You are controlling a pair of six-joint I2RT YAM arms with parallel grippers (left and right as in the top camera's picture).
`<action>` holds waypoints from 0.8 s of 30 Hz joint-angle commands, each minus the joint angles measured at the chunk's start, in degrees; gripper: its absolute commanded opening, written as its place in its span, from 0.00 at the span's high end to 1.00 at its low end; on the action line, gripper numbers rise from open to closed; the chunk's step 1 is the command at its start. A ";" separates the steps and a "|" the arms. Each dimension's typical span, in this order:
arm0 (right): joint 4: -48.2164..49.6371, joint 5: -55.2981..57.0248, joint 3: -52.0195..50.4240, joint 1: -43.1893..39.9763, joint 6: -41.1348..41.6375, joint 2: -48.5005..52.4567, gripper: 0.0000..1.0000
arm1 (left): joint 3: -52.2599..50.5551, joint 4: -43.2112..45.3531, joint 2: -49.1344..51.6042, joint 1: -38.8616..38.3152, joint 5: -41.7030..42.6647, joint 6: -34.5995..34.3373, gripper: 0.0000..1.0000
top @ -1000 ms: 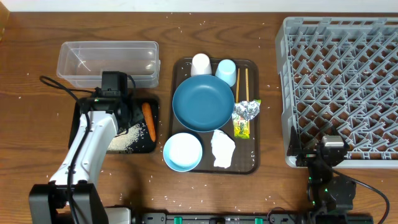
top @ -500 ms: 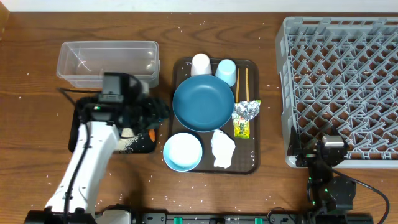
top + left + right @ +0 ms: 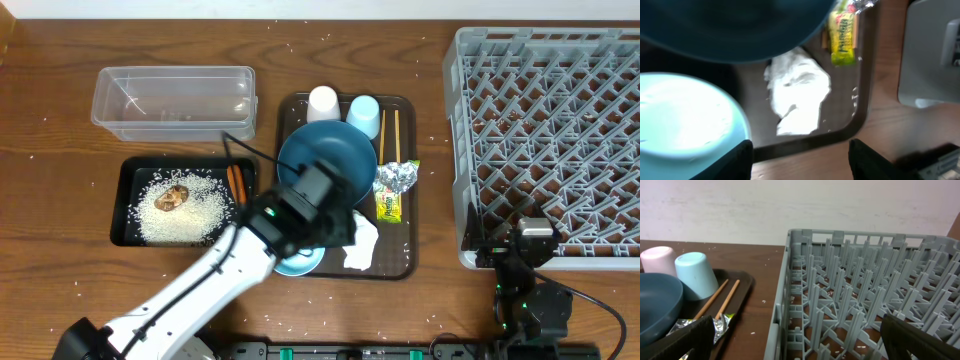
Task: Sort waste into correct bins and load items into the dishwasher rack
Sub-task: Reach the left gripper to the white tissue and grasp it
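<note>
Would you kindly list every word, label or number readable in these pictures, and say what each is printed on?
On the green-yellow wrapper, lying on the brown serving tray: printed lettering, too blurred to read in any view.
No other text, number or sign shows.

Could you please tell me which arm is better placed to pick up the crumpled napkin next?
Left. The left fingers, open, hover over the napkin on the brown tray, while the right fingers rest by the grey rack, farther away.

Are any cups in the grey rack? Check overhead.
No, the white cup and light-blue cup stand on the brown tray, outside the rack.
</note>
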 commanded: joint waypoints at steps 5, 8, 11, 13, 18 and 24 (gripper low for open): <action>-0.22 0.13 -0.09 0.26 -0.46 -0.35 0.01 | 0.98 3.45 3.76 -4.28 -10.97 -15.87 0.38; -0.22 0.13 -0.09 0.26 -0.46 -0.35 0.01 | 0.98 5.29 7.21 -4.94 -8.20 -18.21 0.39; -0.24 0.13 -0.09 0.26 -0.48 -0.35 0.01 | 0.98 6.47 10.12 -6.01 -7.76 -19.65 0.39; -0.24 0.13 -0.09 0.26 -0.46 -0.35 0.01 | 0.98 7.56 12.37 -6.91 -7.56 -20.61 0.39; -0.24 0.13 -0.09 0.26 -0.46 -0.35 0.01 | 0.98 9.79 17.07 -8.81 -7.56 -21.14 0.39; -0.24 0.13 -0.09 0.26 -0.46 -0.35 0.01 | 0.98 10.58 20.72 -8.79 -7.93 -22.47 0.38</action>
